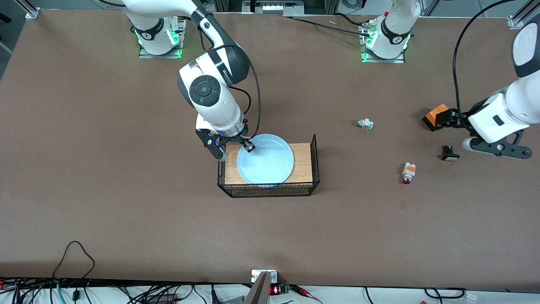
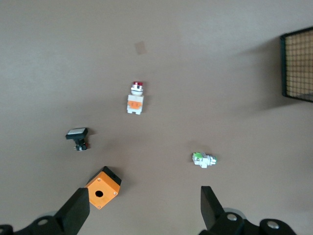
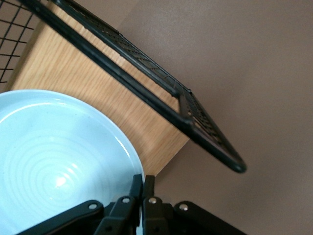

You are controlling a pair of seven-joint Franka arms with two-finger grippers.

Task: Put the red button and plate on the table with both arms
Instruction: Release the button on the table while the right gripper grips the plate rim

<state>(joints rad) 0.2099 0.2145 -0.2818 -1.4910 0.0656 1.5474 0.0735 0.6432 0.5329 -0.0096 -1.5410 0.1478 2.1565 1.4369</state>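
Right gripper (image 1: 236,145) pinching the pale blue plate's (image 1: 270,162) rim in the wooden tray (image 1: 303,162), left gripper (image 2: 146,205) spread wide over the table (image 1: 105,190), red button (image 1: 408,172) away from the tray

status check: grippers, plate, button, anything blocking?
Right gripper shut on plate rim, plate in wire tray. Left gripper open above orange box. Red button on table, unobstructed.

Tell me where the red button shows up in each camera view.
Front view: red button lies on the table toward the left arm's end, nearer the camera than the orange box.
Left wrist view: red button, upper middle.
Right wrist view: not in it.
Shared landmark: orange box.
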